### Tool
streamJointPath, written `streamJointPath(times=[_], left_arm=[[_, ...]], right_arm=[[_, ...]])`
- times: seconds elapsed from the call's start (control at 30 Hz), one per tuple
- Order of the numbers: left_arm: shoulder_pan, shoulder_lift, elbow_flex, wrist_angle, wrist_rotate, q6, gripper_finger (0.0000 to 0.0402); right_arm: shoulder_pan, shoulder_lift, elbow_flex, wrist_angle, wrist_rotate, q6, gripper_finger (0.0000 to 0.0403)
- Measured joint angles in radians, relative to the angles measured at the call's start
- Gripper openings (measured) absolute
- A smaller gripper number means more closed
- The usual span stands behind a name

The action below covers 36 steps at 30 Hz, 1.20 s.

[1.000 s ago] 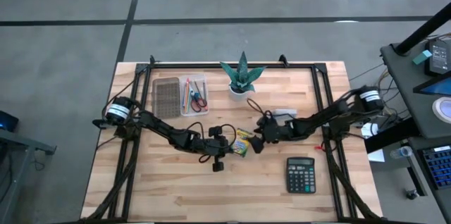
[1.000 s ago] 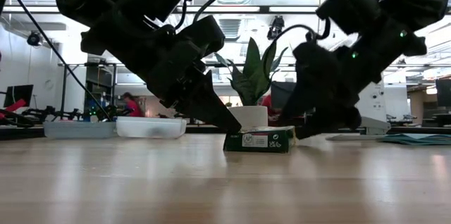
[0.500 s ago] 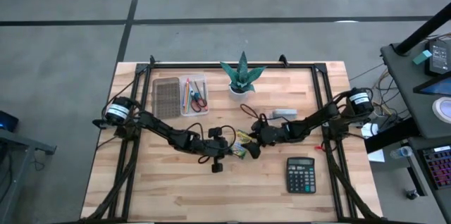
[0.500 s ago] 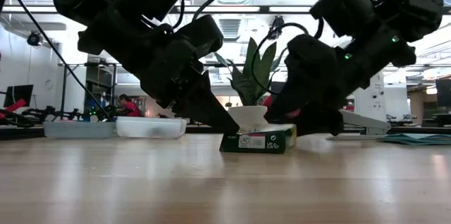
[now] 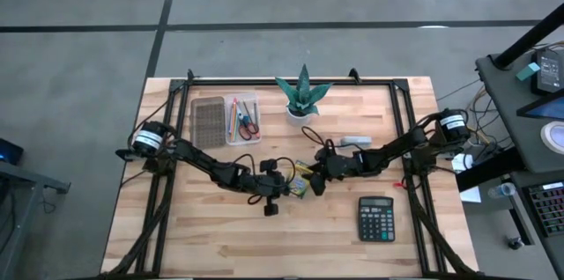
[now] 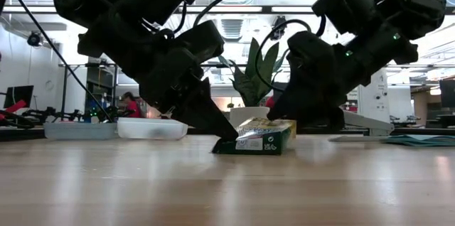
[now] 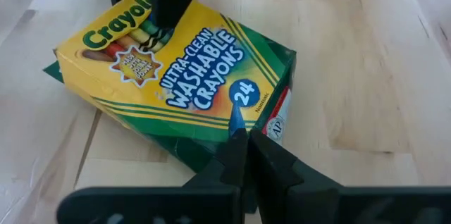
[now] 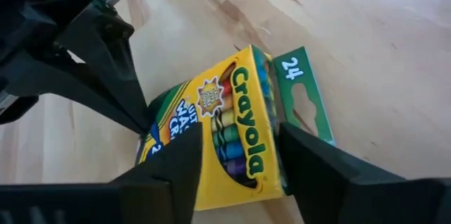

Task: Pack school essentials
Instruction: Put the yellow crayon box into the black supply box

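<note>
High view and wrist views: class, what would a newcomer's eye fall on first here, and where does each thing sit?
First, the yellow-green crayon box at mid-table, tilted up off the wood, its green flap open. The right gripper straddles its open end, fingers along both sides, while the shut left gripper presses its tip on the opposite end. Behind, a spiky green plant stands at the table's far edge; a black calculator lies near the right front.

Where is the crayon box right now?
In the high view, the crayon box lies mid-table, between the left claw and right claw, in front of the plant.
</note>
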Motion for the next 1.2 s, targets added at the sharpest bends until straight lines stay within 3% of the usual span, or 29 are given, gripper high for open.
streamJointPath(times=[0.27,0.47,0.83,1.2], left_arm=[[0.0,0.0,0.0,0.001,0.0,0.0,0.0],[0.0,-0.001,0.0,0.003,0.0,0.0,0.0],[-0.002,-0.039,0.001,-0.003,-0.001,-0.023,0.0],[-0.006,-0.209,-0.004,-0.026,-0.001,-0.035,0.0001]], right_arm=[[-0.002,0.01,-0.001,-0.003,0.008,-0.003,0.0089],[-0.003,0.01,-0.001,-0.001,0.008,-0.017,0.005],[-0.002,0.001,0.0,0.01,0.019,-0.068,0.0043],[0.001,-0.008,0.005,0.014,0.027,-0.201,0.0043]])
